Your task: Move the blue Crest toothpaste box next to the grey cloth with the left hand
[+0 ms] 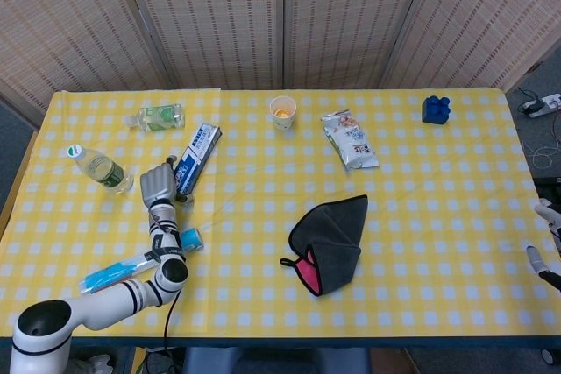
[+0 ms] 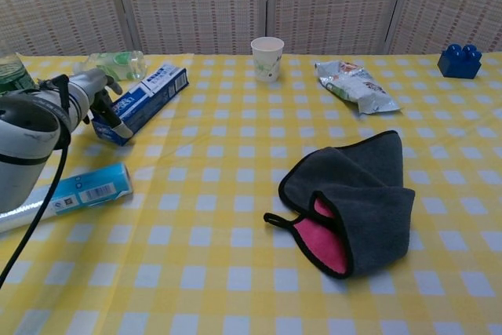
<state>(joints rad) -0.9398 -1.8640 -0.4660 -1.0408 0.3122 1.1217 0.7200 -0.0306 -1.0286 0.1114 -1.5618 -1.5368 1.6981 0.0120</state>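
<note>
Near: grey cloth [image 2: 357,198] mid-surface. Farther left: left hand [image 1: 158,185] at near end of blue Crest toothpaste box [image 1: 195,158], fingers against it (grip closed? cannot tell). Light, stiff, slick cardboard; best pinched across long sides, mid-length.

Glossy cardboard toothpaste box [image 2: 145,100]; matt, fuzzy grey cloth [image 2: 363,194].
</note>
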